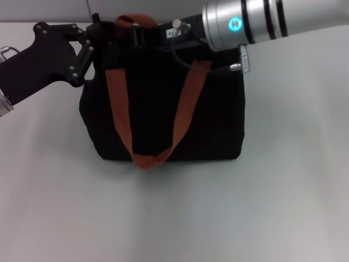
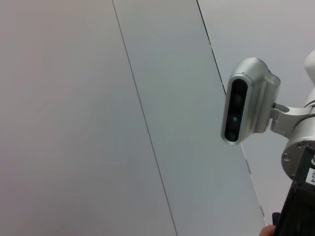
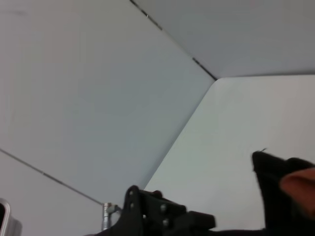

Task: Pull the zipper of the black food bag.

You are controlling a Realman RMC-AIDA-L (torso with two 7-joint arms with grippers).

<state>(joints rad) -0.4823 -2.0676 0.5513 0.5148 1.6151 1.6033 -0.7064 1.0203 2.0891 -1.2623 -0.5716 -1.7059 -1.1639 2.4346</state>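
The bag (image 1: 163, 117) stands upright on the white surface (image 1: 245, 218), mid-frame in the head view, its near handle (image 1: 155, 117) draped down the front face. Its long axis runs left-right, so the zip track along the top edge runs the same way, far side of the visible face.

Both arms meet over that top edge. The left pincer (image 1: 103, 41) comes in from the left, at the bag's upper left corner, seemingly touching the fabric there. The right pincer (image 1: 144, 34) reaches in from the right across the top, just beside the far handle (image 1: 133, 23). The two pincers sit near each other, the right a little further along the track.

Zipper pull itself is not visible: hidden behind dark gripper parts and the top edge. The left pincer is nearly shut; can't tell whether the right is clenched or released, or whether either is holding the tab or fabric.

Judgement: left likely braces the bag end, right is nearer the pull; the pull would then travel along the long axis, left-right.

Bag contents unseen; can't tell whether the top is shut.

Wrist views add little: the left one shows wall panels and the right arm's camera (image 2: 246, 108); the right one shows a bag corner (image 3: 275, 182).
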